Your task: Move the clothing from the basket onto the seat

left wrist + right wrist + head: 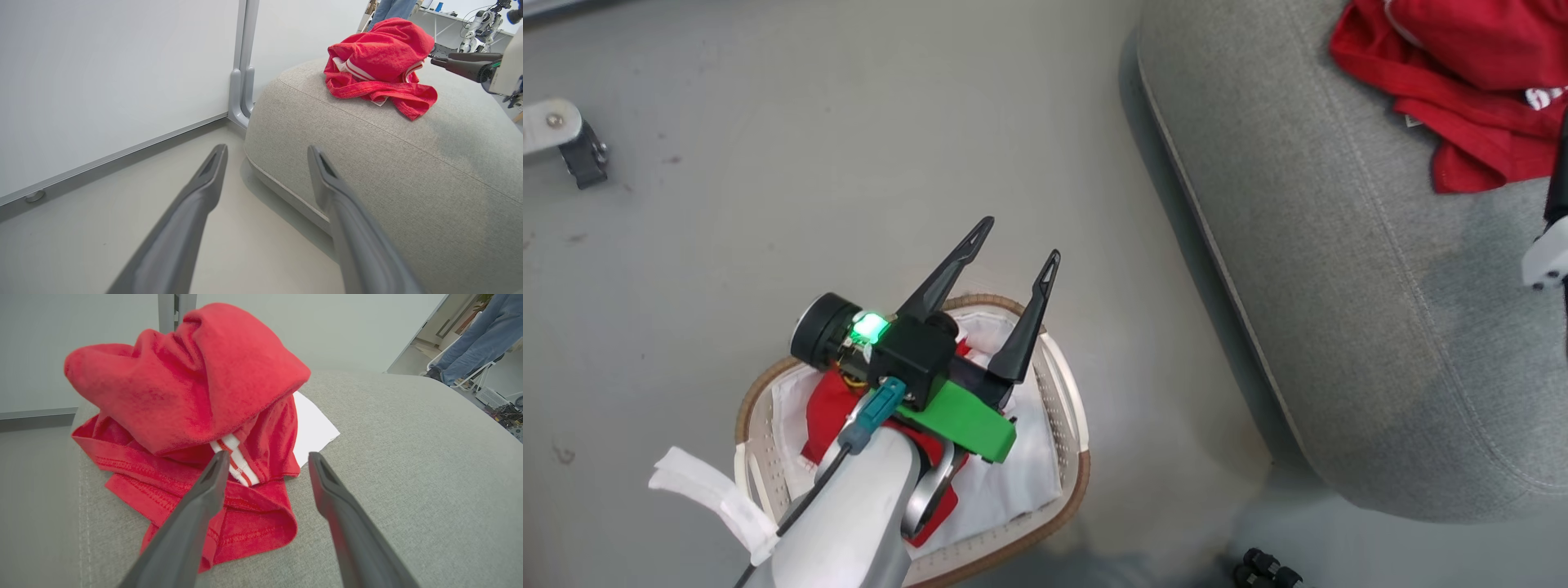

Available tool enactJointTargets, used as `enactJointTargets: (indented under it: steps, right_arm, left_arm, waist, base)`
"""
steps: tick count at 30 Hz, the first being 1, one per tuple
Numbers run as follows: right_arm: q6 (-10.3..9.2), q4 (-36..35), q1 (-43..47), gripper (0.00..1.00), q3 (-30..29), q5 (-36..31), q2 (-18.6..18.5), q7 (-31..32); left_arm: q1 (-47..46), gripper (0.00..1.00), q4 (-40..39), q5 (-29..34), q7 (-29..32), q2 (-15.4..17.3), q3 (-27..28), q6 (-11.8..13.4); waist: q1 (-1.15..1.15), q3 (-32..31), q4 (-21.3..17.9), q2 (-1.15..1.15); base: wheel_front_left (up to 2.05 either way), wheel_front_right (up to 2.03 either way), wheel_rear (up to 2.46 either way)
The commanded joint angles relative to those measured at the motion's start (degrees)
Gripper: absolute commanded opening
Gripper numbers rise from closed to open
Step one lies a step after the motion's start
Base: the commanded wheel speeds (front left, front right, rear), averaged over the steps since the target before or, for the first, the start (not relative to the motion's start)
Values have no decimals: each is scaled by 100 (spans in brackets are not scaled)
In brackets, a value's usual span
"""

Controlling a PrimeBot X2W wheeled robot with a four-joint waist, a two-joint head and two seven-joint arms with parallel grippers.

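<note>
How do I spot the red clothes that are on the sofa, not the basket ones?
Find the big grey sofa on the right of the head view. Near that view's top right corner, a crumpled red garment with white stripes lies on it. Unlike the red clothing down inside the white basket, it sits out on the grey cushion.

The head camera looks steeply down at the floor (768,204), the basket (1081,482) and the sofa (1339,286) edge. The left wrist camera sits low, facing the sofa's side along the left tool (265,151). The right wrist camera, just above the cushion, faces the red clothing (196,388) closely. All three views share that clothing.
</note>
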Motion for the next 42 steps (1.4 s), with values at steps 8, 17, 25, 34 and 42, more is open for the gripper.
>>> enactJointTargets:
  steps: [8,17,25,34,42]
  right_arm:
    - [-8,-771,904,100,468,579,314,-13]
    - [-8,-1428,1479,100,1419,1002,690,-13]
    - [-8,-1805,1924,100,1869,989,823,-13]
    - [-8,-1924,2460,100,1949,907,1030,-13]
    - [-8,-1848,2886,100,1858,981,1103,-13]
  left_arm:
    - [459,100,90,116,1,-211,759,-16]
    - [918,100,166,235,2,-341,1574,12]
    - [1270,100,252,165,2,-383,2041,98]
    - [1787,100,453,39,2,-387,2341,223]
    - [2230,100,449,39,2,-386,2490,217]
  waist:
    - [-1,-770,32,0]
    - [-1,-1284,466,0]
    - [-1,-1681,947,0]
    - [-1,-2155,1159,0]
    - [-1,-2508,1185,0]
  base:
    - [0,0,0]
    - [0,0,0]
    - [0,0,0]
    - [0,0,0]
    - [0,0,0]
